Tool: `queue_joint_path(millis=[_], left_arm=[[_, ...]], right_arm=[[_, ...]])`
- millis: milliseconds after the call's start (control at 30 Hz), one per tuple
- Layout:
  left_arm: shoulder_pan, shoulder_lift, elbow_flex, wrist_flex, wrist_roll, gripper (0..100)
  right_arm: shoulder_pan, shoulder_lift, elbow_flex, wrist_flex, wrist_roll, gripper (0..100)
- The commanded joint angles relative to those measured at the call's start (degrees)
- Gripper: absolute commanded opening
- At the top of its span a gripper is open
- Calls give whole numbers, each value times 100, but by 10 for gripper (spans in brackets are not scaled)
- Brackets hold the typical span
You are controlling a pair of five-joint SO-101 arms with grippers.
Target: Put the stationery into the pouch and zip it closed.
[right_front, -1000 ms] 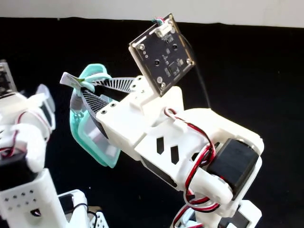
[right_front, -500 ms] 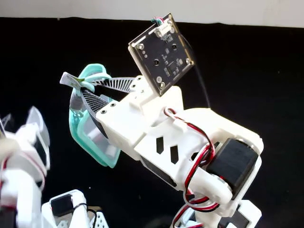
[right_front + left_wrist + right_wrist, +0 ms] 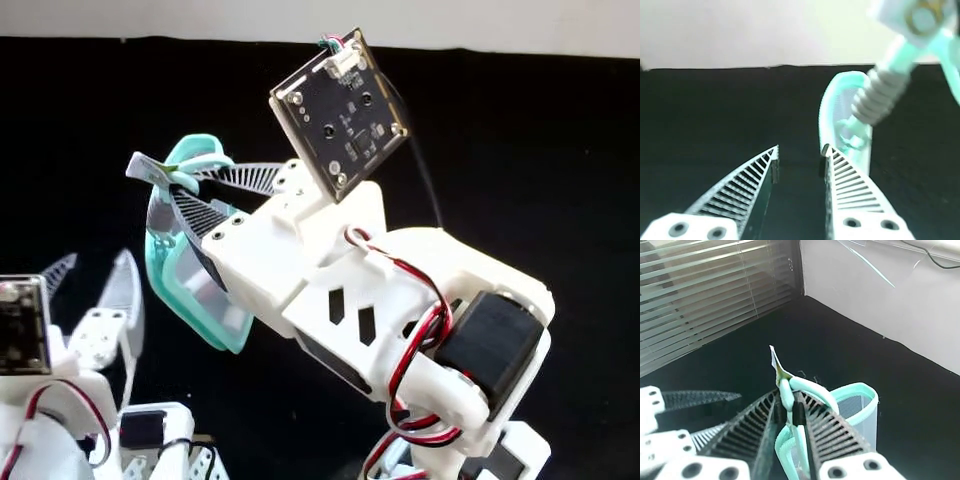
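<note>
A clear pouch with a mint-green rim (image 3: 190, 290) hangs above the black table. My right gripper (image 3: 170, 185) is shut on the mint strap at its zip, with a small white tag (image 3: 145, 165) sticking out. In the right wrist view the right gripper (image 3: 787, 402) pinches that strap (image 3: 805, 387), and the pouch (image 3: 860, 410) hangs below. My left gripper (image 3: 95, 265) stands open at the lower left, pointing up towards the pouch. In the left wrist view the left gripper (image 3: 800, 155) holds nothing, with the pouch's rim (image 3: 827, 107) and the ribbed zip pull (image 3: 875, 97) just beyond it.
A black cloth (image 3: 520, 170) covers the table up to a white wall (image 3: 500, 25). The right arm's white body and camera board (image 3: 340, 110) take up the middle of the high view. Window blinds (image 3: 705, 290) stand beyond the table.
The left arm has swung down from the left edge to the lower left corner, and its open gripper now points up at the pouch. The right arm and the pouch have kept still.
</note>
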Motion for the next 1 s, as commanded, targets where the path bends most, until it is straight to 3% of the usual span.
queue_joint_path(millis=[0, 533, 967], left_arm=[[171, -136, 374, 26, -35, 164], [1367, -215, 655, 26, -9, 163], [1429, -215, 1525, -26, -53, 164]], right_arm=[[-22, 31, -145, -119, -53, 6], [-22, 48, -101, -119, -53, 6], [-31, 48, -136, -75, -53, 6]])
